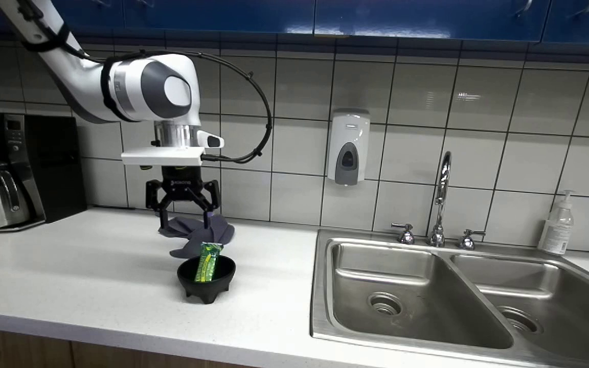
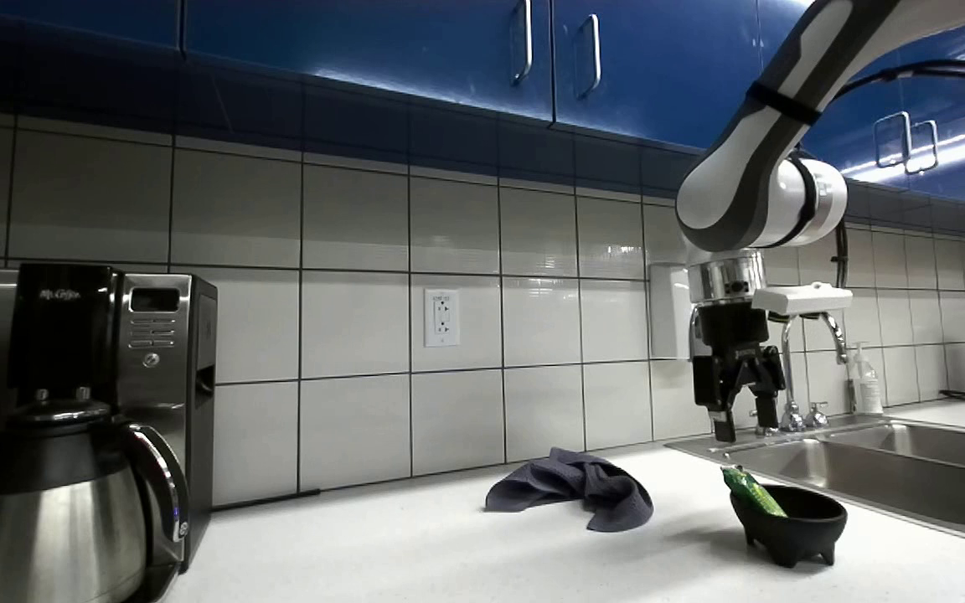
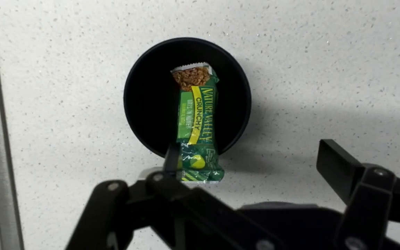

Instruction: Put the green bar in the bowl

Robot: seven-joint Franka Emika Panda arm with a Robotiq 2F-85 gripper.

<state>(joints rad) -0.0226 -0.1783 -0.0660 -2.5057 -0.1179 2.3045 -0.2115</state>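
Wrist view: counter (image 3: 307,69) extends at three o'clock, sink (image 3: 0,173) edge at nine. Gripper (image 3: 252,163) is released, jaws apart. Bowl (image 3: 148,104) stands apart from sink. Bar (image 3: 196,118) leans in bowl, long axis twelve-to-six, raised end overhanging its rim at six.

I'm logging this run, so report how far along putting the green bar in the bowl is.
Done: the Nature Valley Crunchy granola bar leans inside the black footed bowl, its upper end sticking out. In hand: nothing; the gripper hangs open, visibly apart from the bar. Left: probably only withdrawing the gripper, which hangs close to the bowl.
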